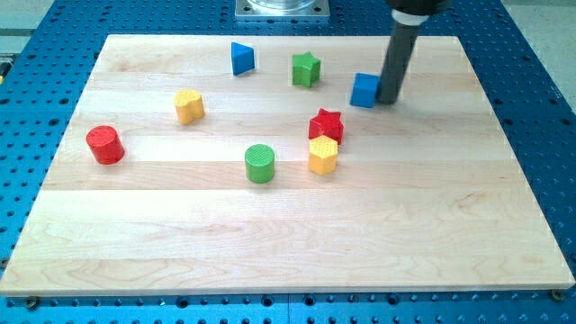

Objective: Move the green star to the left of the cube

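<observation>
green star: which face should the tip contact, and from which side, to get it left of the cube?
No gripping here, only pushing. The green star already sits toward the view's left of the blue cube, slightly higher. My tip is against the cube's right side. I'd probably contact the star's upper edge from the view's top, centred between points so it doesn't spin, nudging it down level with the cube.

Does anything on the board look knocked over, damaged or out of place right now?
Nothing stands out. All eight blocks sit upright on the wooden board. The red star touches the yellow hexagon, nothing stacked. My tip is against the blue cube on the view's right side; the green star lies to its left.
</observation>
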{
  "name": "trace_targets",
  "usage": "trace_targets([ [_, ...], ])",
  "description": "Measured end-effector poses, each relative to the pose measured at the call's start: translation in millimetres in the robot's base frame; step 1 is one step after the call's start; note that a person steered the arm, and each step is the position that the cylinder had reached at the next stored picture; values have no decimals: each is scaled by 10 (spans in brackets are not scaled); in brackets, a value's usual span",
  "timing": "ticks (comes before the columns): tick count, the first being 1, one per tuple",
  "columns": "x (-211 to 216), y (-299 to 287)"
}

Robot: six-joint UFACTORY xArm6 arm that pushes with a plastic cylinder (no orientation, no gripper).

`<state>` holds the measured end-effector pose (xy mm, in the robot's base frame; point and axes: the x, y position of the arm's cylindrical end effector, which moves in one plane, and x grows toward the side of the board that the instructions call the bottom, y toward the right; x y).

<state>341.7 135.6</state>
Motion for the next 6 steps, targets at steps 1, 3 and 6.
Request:
trace_targets([
  [1, -85, -186],
  [3, -759, -584],
  [6, -818, -1063],
])
